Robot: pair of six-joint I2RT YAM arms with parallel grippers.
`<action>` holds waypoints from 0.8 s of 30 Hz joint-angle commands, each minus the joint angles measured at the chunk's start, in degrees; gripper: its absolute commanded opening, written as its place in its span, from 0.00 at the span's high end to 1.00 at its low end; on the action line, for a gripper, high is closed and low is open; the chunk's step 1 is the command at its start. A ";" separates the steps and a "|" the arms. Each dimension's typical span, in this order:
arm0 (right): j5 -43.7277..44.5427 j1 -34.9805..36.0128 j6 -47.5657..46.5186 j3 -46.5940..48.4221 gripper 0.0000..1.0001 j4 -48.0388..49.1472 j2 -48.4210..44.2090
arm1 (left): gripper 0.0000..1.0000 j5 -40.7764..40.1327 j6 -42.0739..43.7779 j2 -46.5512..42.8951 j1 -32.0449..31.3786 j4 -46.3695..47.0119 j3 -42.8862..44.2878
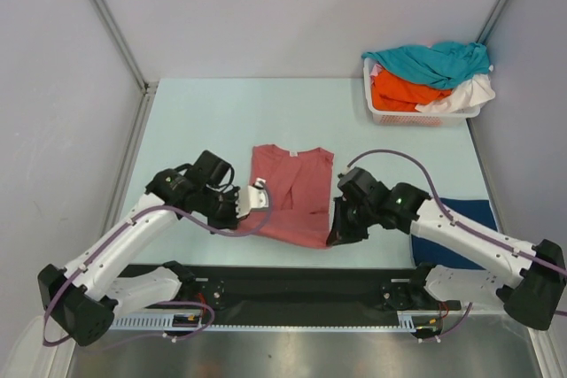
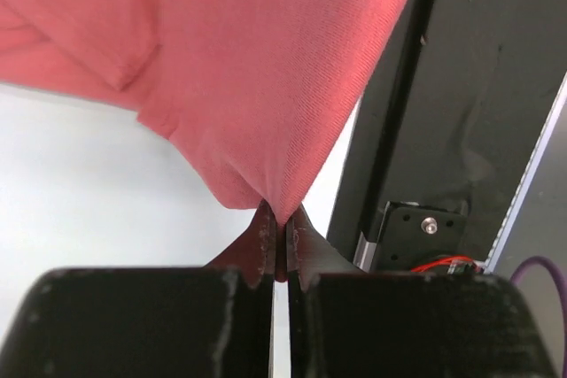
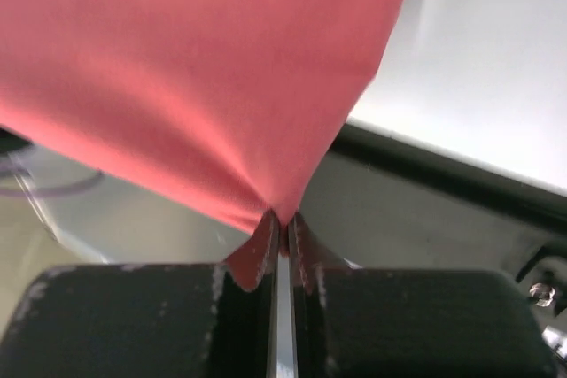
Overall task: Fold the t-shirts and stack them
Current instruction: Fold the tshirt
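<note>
From above, you are seeing the dusty salmon-red cloth t-shirt (image 1: 292, 196) partly folded, its near edge held up, nearer you than the white plastic lattice basket (image 1: 381, 115) and to its left. A teal shirt (image 1: 434, 59), an orange shirt (image 1: 403, 93) and a white shirt (image 1: 469, 95) are piling in that basket, and a navy blue shirt (image 1: 465, 214) is lying on the basket's near side. At your left wrist, the left gripper (image 2: 279, 223) is clamping a pinch of salmon cloth. At your right wrist, the right gripper (image 3: 282, 223) is clamping another.
</note>
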 commanded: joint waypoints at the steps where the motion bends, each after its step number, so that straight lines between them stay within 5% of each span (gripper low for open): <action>1: -1.79 -7.49 -5.94 6.00 1.00 -5.93 3.66 | 1.00 1.03 0.81 2.60 5.75 -0.34 6.03; 10: -5.58 -30.87 -18.79 19.01 1.00 8.22 25.99 | 1.00 0.95 -3.85 27.63 15.27 11.70 20.70; 18: -7.34 -35.90 -19.42 32.82 1.00 11.48 44.97 | 1.00 -3.36 -8.69 46.19 18.96 14.43 39.23; 24: -5.85 -38.01 -18.36 37.48 1.00 13.42 49.91 | 1.00 -3.02 -9.30 54.99 19.23 13.56 44.79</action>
